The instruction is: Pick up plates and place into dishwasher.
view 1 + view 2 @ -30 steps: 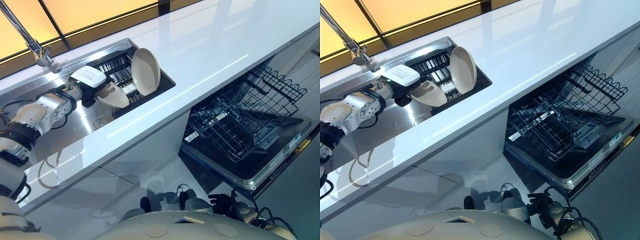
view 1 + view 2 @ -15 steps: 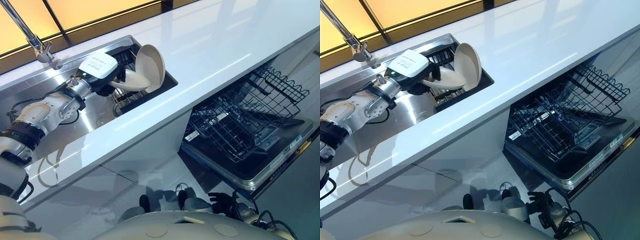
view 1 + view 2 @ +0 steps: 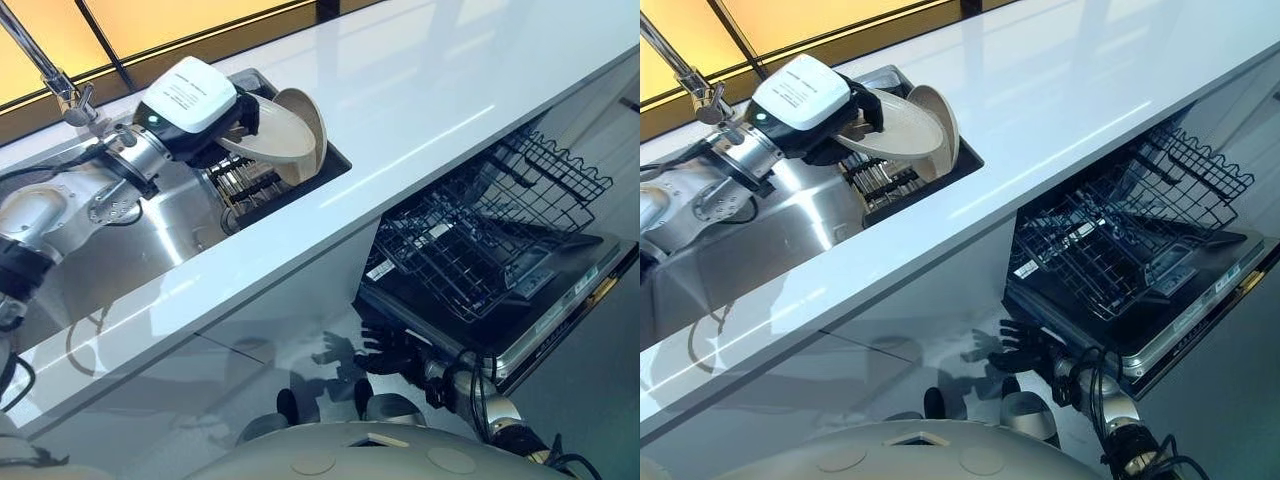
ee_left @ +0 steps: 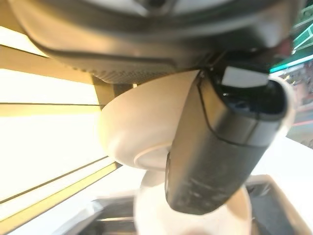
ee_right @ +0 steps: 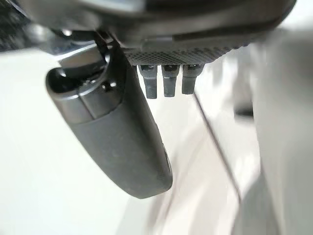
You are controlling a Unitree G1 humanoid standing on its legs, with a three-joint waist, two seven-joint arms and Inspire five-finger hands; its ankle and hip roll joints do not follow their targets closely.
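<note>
Left eye view: a white desk (image 3: 430, 90) with a steel sink (image 3: 160, 235) on the robot's left. Below on its right is an open dishwasher (image 3: 520, 330), its lower rack (image 3: 480, 240) drawn out over the dropped door (image 3: 565, 300).
Left hand: the left hand (image 3: 855, 110) is above the sink, its fingers clenched on a cream plate (image 3: 265, 135).
Cream plate: it is tilted and clear of the dish rack (image 3: 250, 185) in the sink. It is close to the second plate, and I cannot tell whether they touch.
Grip: in the left wrist view the thumb (image 4: 220, 147) lies against the plate's underside. This looks like a pinch across the rim, probably the only part a racked plate offers.
Second plate: the second plate (image 3: 315, 125) stands on edge in the dish rack, just behind the held one, propped by the rack's tines.
Right hand: the right hand (image 3: 1025, 340) is low before the dishwasher door, fingers spread and released, holding nothing. It may be placed there to steady or receive.
Stage: this looks early. One plate is in hand, one is waiting, and I can make out none in the lower rack.
Risk: a rim pinch on smooth crockery may slip during the swing across the desk edge.
</note>
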